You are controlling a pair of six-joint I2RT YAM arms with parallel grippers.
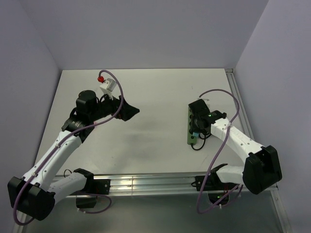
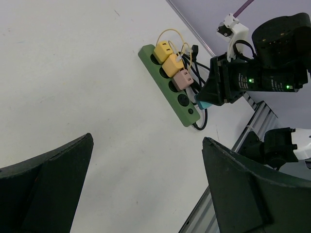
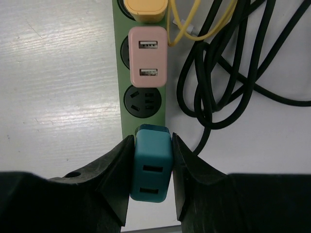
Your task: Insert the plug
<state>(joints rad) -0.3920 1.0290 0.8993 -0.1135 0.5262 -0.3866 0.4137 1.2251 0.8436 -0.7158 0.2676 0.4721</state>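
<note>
The white table [image 1: 146, 145] is carrying everything. The green power strip [image 1: 188, 140] is lying along the table's right edge, running from far to near. A black cable [image 3: 228, 73] is coiling on the table beside the strip, on the side toward the right edge.

The left claw [image 1: 129, 111] is hovering over the far left part of the table, well apart from the strip, with its fingers [image 2: 43, 184] spread wide and nothing between them. The right claw [image 3: 151, 141] is hanging over the strip's near end, clenching the teal plug [image 3: 151, 167] by its two sides.

Two yellow adapters [image 2: 163, 50] are sitting in the strip's far sockets, and a pink adapter [image 3: 148, 57] is sitting next in line. The plug is hanging over the strip's near end, just short of the empty socket [image 3: 142, 102] between it and the pink adapter. Whether the plug is touching the strip is not clear.
</note>
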